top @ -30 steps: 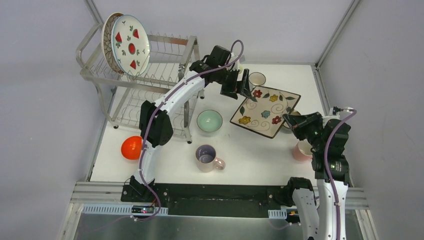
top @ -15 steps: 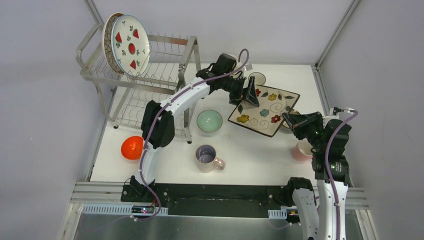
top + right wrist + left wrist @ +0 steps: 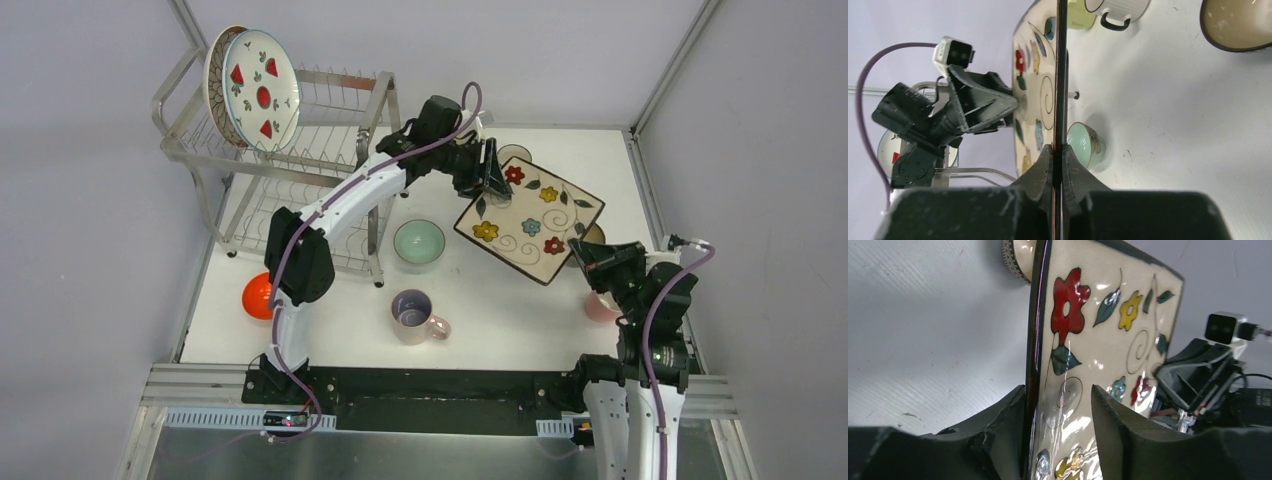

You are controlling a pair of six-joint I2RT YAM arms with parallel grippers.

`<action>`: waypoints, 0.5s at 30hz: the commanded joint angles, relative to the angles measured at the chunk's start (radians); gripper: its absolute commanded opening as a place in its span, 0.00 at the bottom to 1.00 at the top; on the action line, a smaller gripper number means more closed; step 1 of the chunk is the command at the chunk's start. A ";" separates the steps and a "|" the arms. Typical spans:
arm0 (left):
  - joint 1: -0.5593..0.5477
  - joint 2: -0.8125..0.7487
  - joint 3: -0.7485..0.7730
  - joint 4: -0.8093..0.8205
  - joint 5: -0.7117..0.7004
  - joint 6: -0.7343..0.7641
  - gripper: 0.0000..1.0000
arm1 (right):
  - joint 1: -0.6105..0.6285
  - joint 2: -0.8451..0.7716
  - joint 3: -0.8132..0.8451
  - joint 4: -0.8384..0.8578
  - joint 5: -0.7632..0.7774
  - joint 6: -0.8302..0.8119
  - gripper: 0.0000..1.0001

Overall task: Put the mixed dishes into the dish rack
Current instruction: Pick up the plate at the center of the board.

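Top external view: flowered square plate point(image 3: 530, 222) tilted above the surface point(image 3: 500, 310), right jaws pinching its near edge, left jaws spread astride the far edge; releasing early could drop it

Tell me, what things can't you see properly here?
- Orange bowl: top view, partly behind the left arm.
- Pink mug: top view, mostly under the right arm.
- Brown bowl: right wrist view, cut off by the frame edge.
- Left gripper: left wrist view, straddles the flowered square plate; whether it pinches is unclear.
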 commanded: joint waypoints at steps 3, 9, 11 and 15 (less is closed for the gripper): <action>-0.069 -0.152 0.045 0.144 0.080 -0.126 0.41 | 0.007 -0.063 -0.057 0.182 -0.048 0.019 0.00; -0.087 -0.201 0.021 0.185 0.072 -0.155 0.30 | 0.007 -0.070 -0.093 0.189 -0.066 0.013 0.00; -0.092 -0.206 0.017 0.197 0.074 -0.170 0.25 | 0.007 -0.069 -0.096 0.195 -0.070 0.005 0.00; -0.107 -0.213 0.005 0.222 0.082 -0.208 0.23 | 0.007 -0.060 -0.099 0.199 -0.079 -0.021 0.00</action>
